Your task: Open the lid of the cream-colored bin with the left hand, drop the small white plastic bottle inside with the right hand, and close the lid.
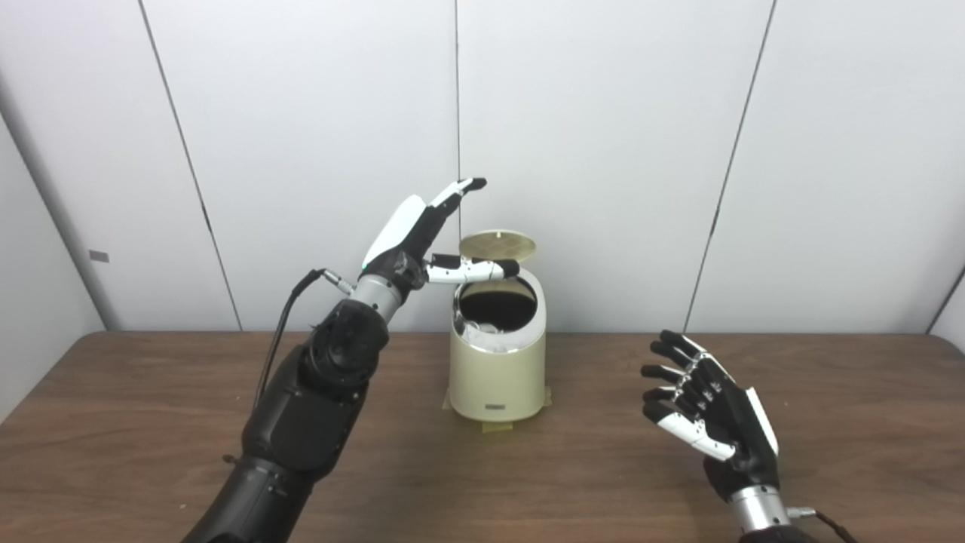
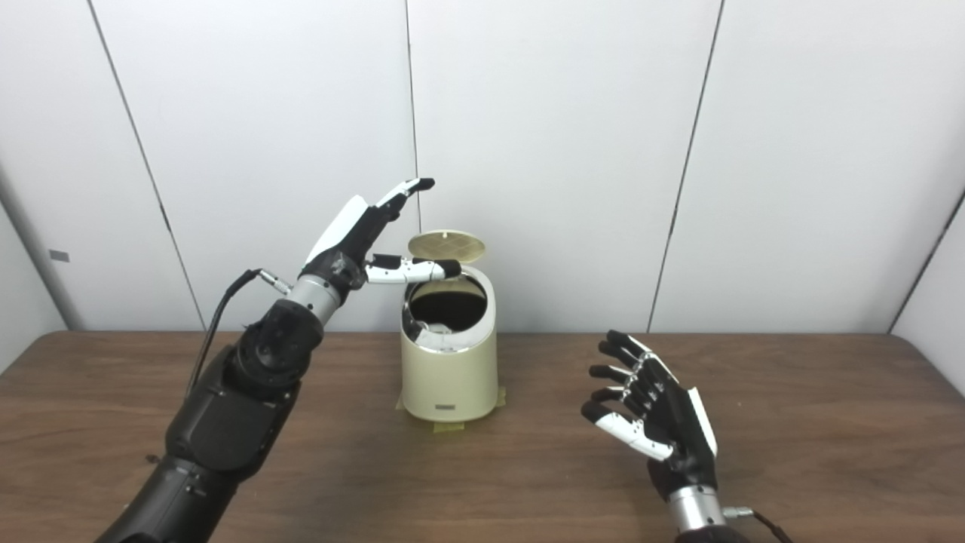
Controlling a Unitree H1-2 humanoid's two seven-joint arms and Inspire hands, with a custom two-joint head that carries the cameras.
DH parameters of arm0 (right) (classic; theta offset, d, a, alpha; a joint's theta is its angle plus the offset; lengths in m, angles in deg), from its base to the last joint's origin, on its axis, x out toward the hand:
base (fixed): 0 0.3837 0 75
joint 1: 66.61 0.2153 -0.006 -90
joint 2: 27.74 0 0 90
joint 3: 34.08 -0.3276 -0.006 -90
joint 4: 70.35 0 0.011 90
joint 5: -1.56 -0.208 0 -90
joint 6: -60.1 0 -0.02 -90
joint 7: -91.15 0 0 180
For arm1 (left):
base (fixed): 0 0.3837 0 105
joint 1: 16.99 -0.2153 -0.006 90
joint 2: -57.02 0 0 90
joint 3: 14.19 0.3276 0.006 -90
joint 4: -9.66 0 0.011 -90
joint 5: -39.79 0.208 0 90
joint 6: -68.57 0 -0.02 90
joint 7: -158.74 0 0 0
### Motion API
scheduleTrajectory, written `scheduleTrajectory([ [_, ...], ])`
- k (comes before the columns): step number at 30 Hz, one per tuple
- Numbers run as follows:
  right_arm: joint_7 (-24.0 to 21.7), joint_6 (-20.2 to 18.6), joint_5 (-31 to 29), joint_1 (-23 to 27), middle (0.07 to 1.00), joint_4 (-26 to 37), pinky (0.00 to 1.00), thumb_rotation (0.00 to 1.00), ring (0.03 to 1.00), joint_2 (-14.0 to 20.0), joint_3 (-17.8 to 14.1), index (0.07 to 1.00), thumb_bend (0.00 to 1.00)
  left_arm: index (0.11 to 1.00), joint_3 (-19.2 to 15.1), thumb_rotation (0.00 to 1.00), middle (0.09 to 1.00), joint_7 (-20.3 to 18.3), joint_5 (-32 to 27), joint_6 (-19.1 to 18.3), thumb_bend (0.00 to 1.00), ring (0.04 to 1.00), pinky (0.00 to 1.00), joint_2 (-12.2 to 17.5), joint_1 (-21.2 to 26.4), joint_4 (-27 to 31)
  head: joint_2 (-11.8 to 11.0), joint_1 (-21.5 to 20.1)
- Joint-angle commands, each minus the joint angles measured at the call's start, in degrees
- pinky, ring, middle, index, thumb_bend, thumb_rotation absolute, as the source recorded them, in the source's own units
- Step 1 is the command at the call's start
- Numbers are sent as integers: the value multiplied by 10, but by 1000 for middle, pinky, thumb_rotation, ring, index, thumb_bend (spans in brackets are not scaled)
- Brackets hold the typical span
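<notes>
- Right hand (image 1: 705,418): nearest the camera, low over the right part of the brown worktop (image 1: 852,422), palm turned toward the bin. Fingers spread and slightly curled, holding nothing.
- Left arm (image 1: 301,422): black, rises from the lower left edge and slants up toward the bin. A black cable (image 1: 283,324) loops off near the wrist.
- Left hand (image 1: 422,234): raised at the upper left side of the bin. Spread wide, nothing grasped; fingers point up and to the right, thumb (image 1: 475,268) reaches out sideways over the left part of the bin rim. Cannot tell whether the thumb touches the lid.
- Cream-colored bin (image 1: 497,377): stands upright mid-worktop, between the two hands, on pieces of yellowish tape (image 1: 497,426) showing at its base.
- Lid (image 1: 497,243): up, hinged at the back, tilted so its ribbed underside faces the camera. Opening is dark.
- Small white plastic bottle (image 1: 486,329): a pale shape lies inside the opening at the front left; too small to confirm its form.
- White panelled wall (image 1: 641,151) stands behind the worktop.
</notes>
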Motion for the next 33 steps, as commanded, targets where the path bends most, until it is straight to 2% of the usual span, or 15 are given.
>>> scheduleTrajectory([
  [1,4,4,3,12,787,17,501,296,663,-3,1,772,845,924,7,398,962,5,17,20,949,988,886,11,45,0,0,-1],
  [3,5,0,4,10,783,25,497,295,659,-5,2,769,840,908,16,393,944,-3,26,21,948,987,885,14,48,-4,0,-1],
  [8,9,-11,4,8,786,30,511,289,659,-10,0,768,845,862,35,391,911,-29,41,16,967,1000,977,22,51,2,1,-4],
  [11,9,-3,9,9,779,26,512,306,653,-10,1,767,848,825,42,377,900,-45,47,10,985,1000,987,28,50,16,1,-4],
  [14,13,-13,13,7,774,38,517,299,642,-13,2,769,846,801,46,389,881,-64,52,6,990,1000,999,37,46,38,1,-5],
  [19,13,6,28,11,784,24,511,315,649,-8,7,776,816,794,47,404,875,-88,58,0,986,1000,1000,48,41,69,1,-6],
  [33,19,-11,33,12,775,34,514,322,645,-15,8,772,833,795,41,391,864,-143,52,-9,995,1000,1000,75,6,146,8,-12],
])
